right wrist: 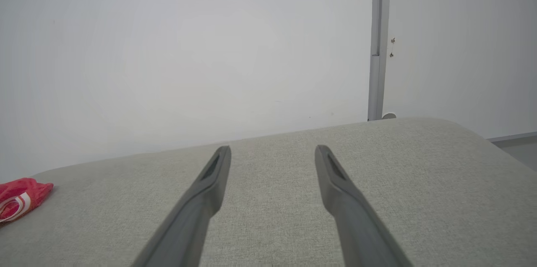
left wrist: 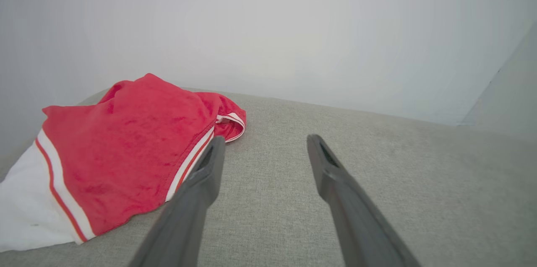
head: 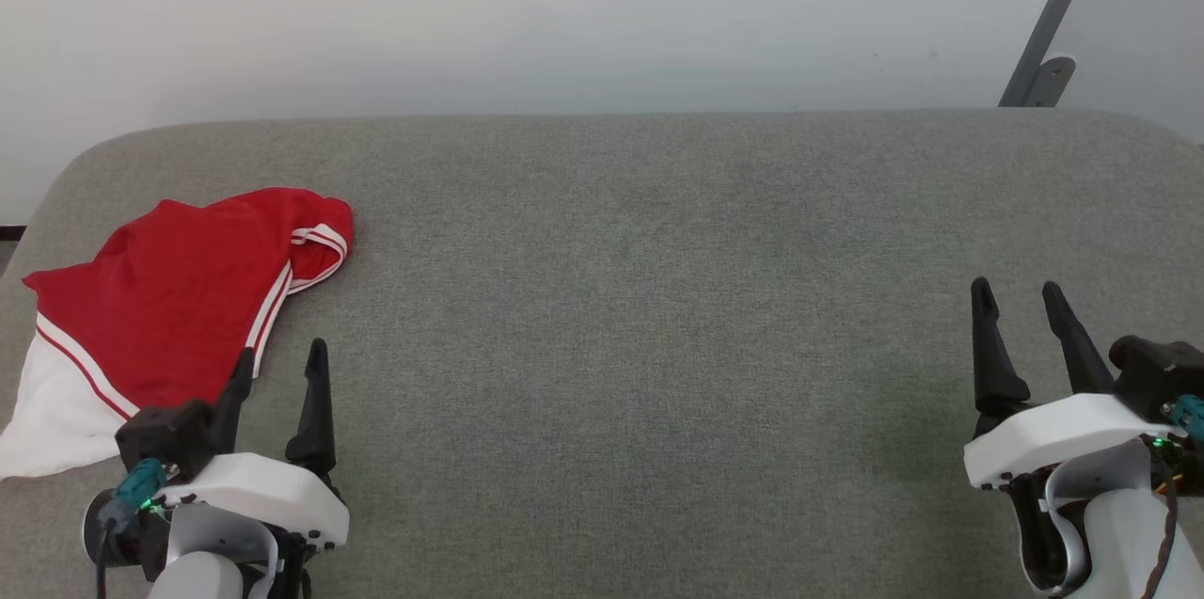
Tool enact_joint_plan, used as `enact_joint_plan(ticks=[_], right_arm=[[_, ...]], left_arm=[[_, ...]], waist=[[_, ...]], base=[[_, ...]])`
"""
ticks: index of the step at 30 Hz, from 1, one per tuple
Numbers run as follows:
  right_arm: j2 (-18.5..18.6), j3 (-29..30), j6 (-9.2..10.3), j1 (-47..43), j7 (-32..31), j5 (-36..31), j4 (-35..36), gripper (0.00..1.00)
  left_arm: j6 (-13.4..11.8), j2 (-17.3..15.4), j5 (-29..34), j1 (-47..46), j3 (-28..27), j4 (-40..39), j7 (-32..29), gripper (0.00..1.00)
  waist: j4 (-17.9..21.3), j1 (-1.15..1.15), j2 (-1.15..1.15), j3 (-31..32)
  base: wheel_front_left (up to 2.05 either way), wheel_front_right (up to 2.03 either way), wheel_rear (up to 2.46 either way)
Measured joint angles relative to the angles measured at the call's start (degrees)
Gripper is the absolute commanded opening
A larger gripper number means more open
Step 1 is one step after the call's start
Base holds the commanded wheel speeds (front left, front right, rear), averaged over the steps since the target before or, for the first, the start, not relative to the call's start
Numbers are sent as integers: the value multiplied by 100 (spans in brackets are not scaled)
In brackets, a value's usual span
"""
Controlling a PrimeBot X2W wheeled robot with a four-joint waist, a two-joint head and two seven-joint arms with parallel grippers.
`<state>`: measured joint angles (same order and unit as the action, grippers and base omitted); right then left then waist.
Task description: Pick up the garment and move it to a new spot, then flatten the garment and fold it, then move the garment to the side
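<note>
Left gripper [head: 282, 350] hovers with jaws wide and empty just beside the right edge of the garment [head: 179, 298], a red shirt lying rumpled at the left end of the grey tabletop [head: 658, 298]. Right gripper [head: 1016, 287], equally wide and holding nothing, sits well apart at the right end. Judging by the heap, no step looks complete: pickup, move, flattening, folding and setting aside all remain.

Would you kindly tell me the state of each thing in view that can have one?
garment: rumpled, lying unheld at the left end of the grey pad.
left claw: open, empty, beside the garment.
right claw: open, empty, over the grey pad, far from the garment.
</note>
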<state>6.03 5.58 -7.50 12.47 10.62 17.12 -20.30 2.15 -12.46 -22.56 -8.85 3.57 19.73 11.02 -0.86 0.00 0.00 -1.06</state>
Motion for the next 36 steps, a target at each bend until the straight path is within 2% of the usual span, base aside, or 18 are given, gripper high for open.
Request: enact_joint_plan(ticks=[16,21,28,36], right_arm=[[9,59,0,-109,101,-620,64,100],[11,200,0,-146,158,-747,99,100],[-32,176,0,-223,258,-968,137,100],[-155,-122,0,-213,382,-1217,-44,100]], left_arm=[[244,116,793,1,-176,292,196,100],[299,168,1045,-8,-168,399,255,100],[234,289,1336,-24,-360,421,316,100],[114,439,1671,192,-617,377,388,100]], waist=[[-71,0,0,42],[-200,0,0,66],[-745,0,0,46],[-1768,0,0,27]], base=[[0,0,0],[0,0,0],[0,0,0],[0,0,0]])
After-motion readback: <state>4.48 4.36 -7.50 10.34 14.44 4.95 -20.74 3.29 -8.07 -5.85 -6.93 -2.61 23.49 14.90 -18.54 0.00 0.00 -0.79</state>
